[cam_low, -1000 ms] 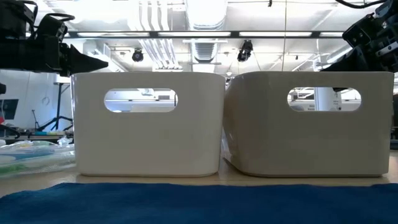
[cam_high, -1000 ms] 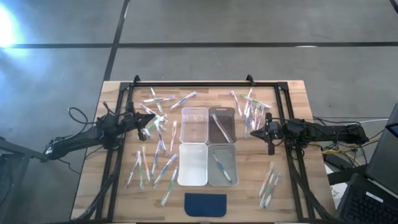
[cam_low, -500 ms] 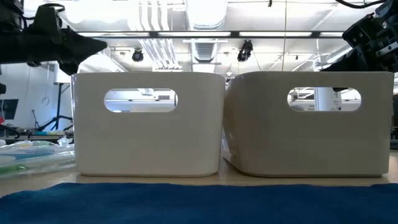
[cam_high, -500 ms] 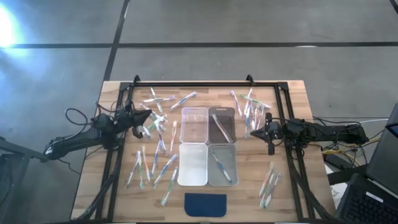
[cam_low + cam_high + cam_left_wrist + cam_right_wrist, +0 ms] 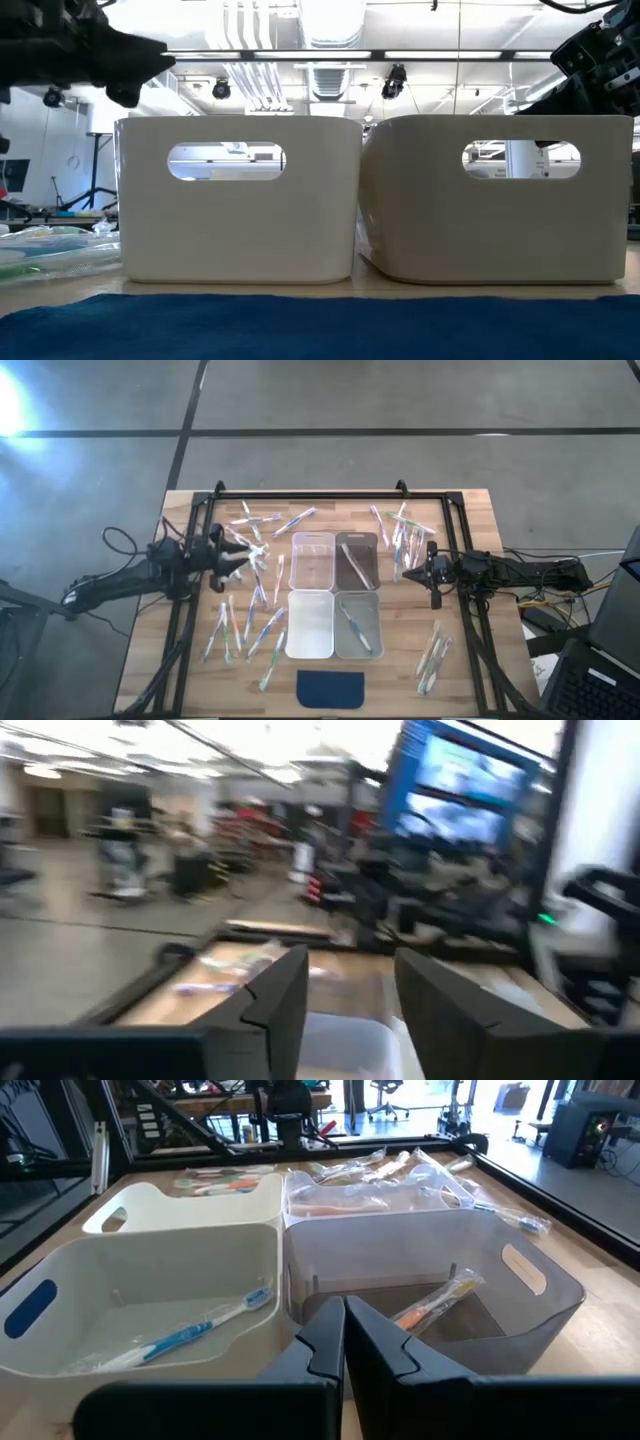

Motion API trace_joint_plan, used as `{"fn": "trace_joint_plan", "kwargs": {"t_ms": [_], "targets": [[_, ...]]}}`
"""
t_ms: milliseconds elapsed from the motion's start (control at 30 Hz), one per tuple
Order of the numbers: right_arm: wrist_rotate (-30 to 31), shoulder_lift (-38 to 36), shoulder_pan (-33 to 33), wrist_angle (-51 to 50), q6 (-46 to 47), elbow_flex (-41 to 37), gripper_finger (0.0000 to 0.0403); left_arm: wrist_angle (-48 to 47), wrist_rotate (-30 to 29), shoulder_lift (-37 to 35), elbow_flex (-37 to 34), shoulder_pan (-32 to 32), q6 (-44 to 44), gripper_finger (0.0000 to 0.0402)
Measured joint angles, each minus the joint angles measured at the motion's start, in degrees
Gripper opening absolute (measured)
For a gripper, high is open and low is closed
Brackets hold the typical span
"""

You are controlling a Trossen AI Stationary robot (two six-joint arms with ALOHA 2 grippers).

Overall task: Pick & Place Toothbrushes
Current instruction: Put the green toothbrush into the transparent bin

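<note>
Many toothbrushes lie loose on the wooden table: a spread at the left (image 5: pixel 250 610), some at the far right (image 5: pixel 398 530) and a few at the near right (image 5: pixel 432 655). Four bins (image 5: pixel 334 595) stand in the middle. A blue toothbrush (image 5: pixel 190 1335) lies in the near right bin and an orange one (image 5: pixel 435 1305) in the far right bin. My left gripper (image 5: pixel 350 1005) hovers open above the left spread (image 5: pixel 222 552), with nothing between its fingers. My right gripper (image 5: pixel 345 1335) (image 5: pixel 415 572) waits shut, just right of the bins.
A dark blue pad (image 5: pixel 331 688) lies at the table's near edge, in front of the bins. A black frame (image 5: pixel 310 495) runs round the work area. Beyond the table's right edge are cables and a laptop (image 5: pixel 610 620).
My left gripper has risen above the left spread of toothbrushes. My right arm has kept still.
</note>
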Motion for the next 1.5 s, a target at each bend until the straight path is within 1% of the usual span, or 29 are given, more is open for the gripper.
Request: {"fn": "trace_joint_plan", "kwargs": {"t_ms": [100, 167, 333, 433, 500, 600, 767, 867, 967, 1067, 1267, 1400, 1500], "targets": [[0.00, 0.00, 0.01, 0.01, 0.01, 0.00, 0.0008, -2.57, 0.98, 3.05, 3.04, 0.00, 0.77, 0.0162], [-0.01, 0.00, 0.01, 0.00, -0.10, 0.00, 0.0008, -7.01, -0.54, 4.70, 5.61, 0.00, 1.77, 0.0160], [-0.01, 0.00, 0.01, 0.02, -0.09, 0.00, 0.0008, -22.00, -11.41, 8.97, 13.44, 0.00, 2.34, 0.0153], [-0.01, 0.00, 0.00, 0.01, 0.10, 0.00, 0.0008, -31.28, -17.13, 11.90, 17.52, 0.00, -0.65, 0.0151], [0.00, 0.00, 0.01, 0.02, 0.11, 0.00, 0.0008, -35.45, -19.97, 13.78, 19.57, 0.00, -3.54, 0.0151], [-0.02, 0.00, 0.01, 0.00, -0.08, 0.00, 0.0008, -38.77, -23.47, 16.47, 21.73, 0.00, -6.68, 0.0151], [-0.01, 0.00, 0.01, 0.02, -0.09, 0.00, 0.0008, -39.32, -29.37, 21.34, 23.82, 0.08, -7.84, 0.0151], [0.00, 0.00, 0.00, 0.02, 0.11, 0.00, 0.0008, -40.20, -32.64, 24.65, 25.52, 0.45, -10.43, 0.0149], [-0.01, 0.00, 0.01, 0.01, -0.05, 0.00, 0.0008, -43.54, -37.22, 28.03, 28.21, 1.43, -13.95, 0.0142], [-0.01, 0.00, 0.01, 0.02, 0.04, 0.00, 0.0008, -47.36, -41.41, 31.14, 30.71, 2.39, -14.05, 0.0135], [-0.02, 0.02, 0.00, 0.00, 0.02, 0.00, 0.0008, -53.99, -41.57, 37.17, 34.17, 3.37, -12.45, 0.0125], [-0.01, 0.02, 0.00, 0.02, -0.09, 0.00, 0.0008, -58.86, -39.86, 40.77, 35.19, 3.35, -10.86, 0.0124], [0.00, 0.02, 0.01, 0.00, 0.12, 0.00, 0.0008, -60.72, -38.36, 42.89, 35.34, 3.37, -6.01, 0.0123]]}}
